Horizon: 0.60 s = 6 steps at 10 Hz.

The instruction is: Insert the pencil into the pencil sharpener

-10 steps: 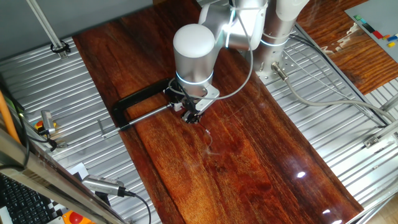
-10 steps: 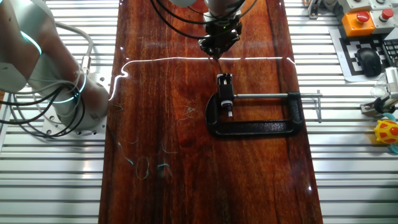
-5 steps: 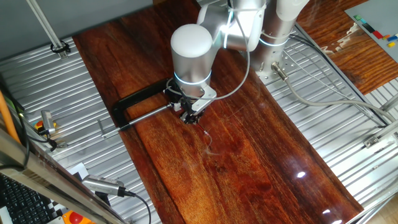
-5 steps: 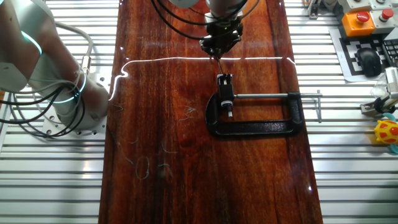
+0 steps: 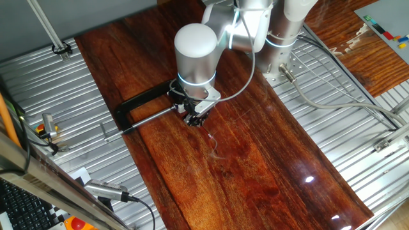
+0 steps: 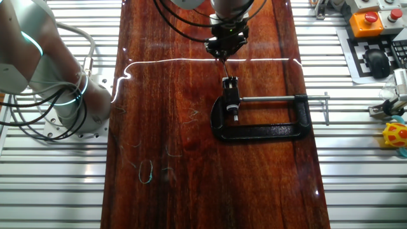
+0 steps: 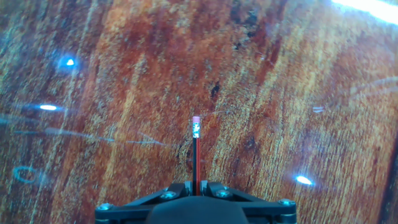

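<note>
The pencil is clamped between the hand's fingers and juts straight out past the fingertips, pale end outward, above the wooden worktop. Just beyond the hand, the small black pencil sharpener sits gripped in the black clamp lying on the worktop.

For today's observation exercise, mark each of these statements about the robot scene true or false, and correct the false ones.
1. The hand grips the pencil. True.
2. The pencil is already inside the pencil sharpener. False: its tip is still apart from it.
3. The sharpener sits in a black clamp. True.
4. The clamp lies on the metal grating. False: it lies on the wooden board.
</note>
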Available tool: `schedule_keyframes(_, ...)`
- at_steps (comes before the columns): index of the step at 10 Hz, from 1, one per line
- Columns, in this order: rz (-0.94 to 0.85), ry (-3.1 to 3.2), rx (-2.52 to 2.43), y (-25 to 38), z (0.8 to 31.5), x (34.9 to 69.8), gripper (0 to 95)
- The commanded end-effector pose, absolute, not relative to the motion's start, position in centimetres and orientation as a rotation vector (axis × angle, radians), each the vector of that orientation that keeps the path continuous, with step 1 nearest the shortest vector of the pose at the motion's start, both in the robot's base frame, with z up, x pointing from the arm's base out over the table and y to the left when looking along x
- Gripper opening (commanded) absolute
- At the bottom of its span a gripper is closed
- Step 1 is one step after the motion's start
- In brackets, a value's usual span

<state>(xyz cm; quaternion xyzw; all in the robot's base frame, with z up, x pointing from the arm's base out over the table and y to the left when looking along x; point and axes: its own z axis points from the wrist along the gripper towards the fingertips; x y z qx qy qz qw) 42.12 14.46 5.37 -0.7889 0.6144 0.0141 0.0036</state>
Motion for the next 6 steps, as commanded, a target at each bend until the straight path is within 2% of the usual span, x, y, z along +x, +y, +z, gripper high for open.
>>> schedule_keyframes(1,0.047,1.931,-2.468,14.4,5.36,42.16,0.0)
schedule_keyframes(6,0.035,1.948,-2.468,15.06,5.31,42.32,0.0)
